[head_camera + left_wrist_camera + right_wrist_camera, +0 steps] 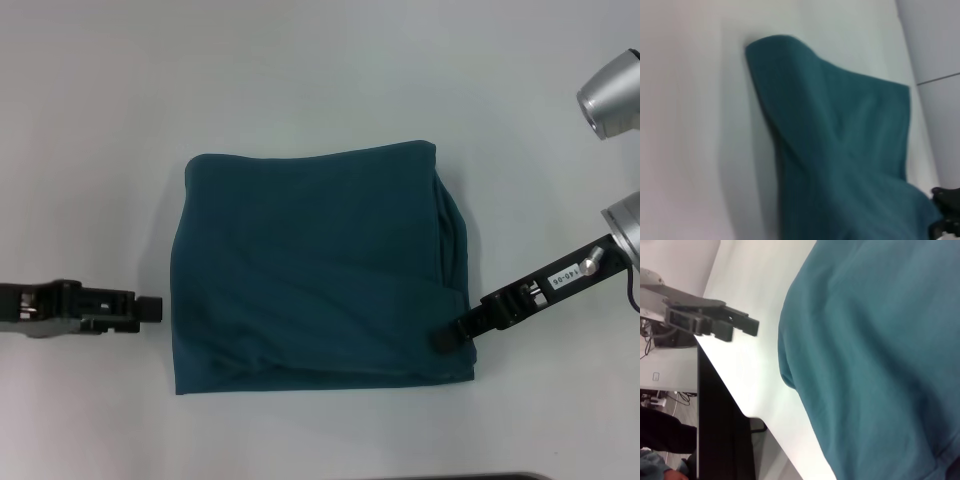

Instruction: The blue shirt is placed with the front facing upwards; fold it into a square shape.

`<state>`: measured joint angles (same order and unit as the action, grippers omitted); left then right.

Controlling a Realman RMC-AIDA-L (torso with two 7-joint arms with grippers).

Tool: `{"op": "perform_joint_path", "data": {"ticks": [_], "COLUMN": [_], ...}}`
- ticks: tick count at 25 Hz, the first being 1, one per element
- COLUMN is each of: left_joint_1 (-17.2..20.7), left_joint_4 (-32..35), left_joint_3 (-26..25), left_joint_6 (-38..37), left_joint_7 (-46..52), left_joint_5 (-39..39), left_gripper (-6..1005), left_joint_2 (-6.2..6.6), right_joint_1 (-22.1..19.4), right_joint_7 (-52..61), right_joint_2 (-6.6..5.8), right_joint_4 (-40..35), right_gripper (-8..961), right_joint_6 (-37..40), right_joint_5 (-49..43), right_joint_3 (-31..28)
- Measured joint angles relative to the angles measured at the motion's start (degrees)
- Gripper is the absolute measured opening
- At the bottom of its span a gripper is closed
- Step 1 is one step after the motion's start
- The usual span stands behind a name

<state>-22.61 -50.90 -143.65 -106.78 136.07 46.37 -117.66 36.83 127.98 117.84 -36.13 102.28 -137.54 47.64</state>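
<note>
Two grippers flank the blue shirt (315,270) in the head view, where it lies folded into a rough square at the middle of the white table (300,70), plain cloth upward, with loose layered edges along its right side. The left gripper (150,309) moves above the table just off the shirt's left edge, apart from the cloth, its fingers partly open on nothing. The right gripper (441,340) reaches in from the right and sits on the shirt's near right corner; whether it pinches the cloth or only touches it cannot be told from here. In the left wrist view the shirt (850,160) spreads over the pale table (685,125), and the dark tip of the right gripper (945,210) shows at its far corner. In the right wrist view the shirt (880,355) fills most of the picture, and the left gripper (747,326) hangs beyond its edge above the table (750,365), partly open and empty.
</note>
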Motion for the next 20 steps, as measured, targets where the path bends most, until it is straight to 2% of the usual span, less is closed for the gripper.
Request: {"op": "perform_joint_path", "data": {"ticks": [4, 8, 20], "left_joint_1": [-1.2, -1.9, -0.5], "left_joint_4": [-0.1, -0.1, -0.1], "left_joint_3": [0.2, 0.4, 1.1], "left_joint_6": [2.2, 3.5, 1.7], "left_joint_7": [0.3, 0.3, -0.2], "left_joint_5": [-4.4, -6.2, -6.6], "left_gripper": [567, 567, 567], "left_joint_2": [-1.87, -3.04, -3.19], "right_joint_1": [0.0, 0.0, 1.0], "right_joint_7": [0.5, 0.6, 1.1], "right_joint_2": [-0.21, -0.27, -0.41], "right_joint_4": [0.0, 0.0, 0.0], "right_gripper": [35, 35, 36], "right_joint_6": [-0.1, -0.2, -0.1], "right_joint_5": [0.2, 0.3, 0.5], "right_joint_3": [-0.1, -0.2, -0.5]}}
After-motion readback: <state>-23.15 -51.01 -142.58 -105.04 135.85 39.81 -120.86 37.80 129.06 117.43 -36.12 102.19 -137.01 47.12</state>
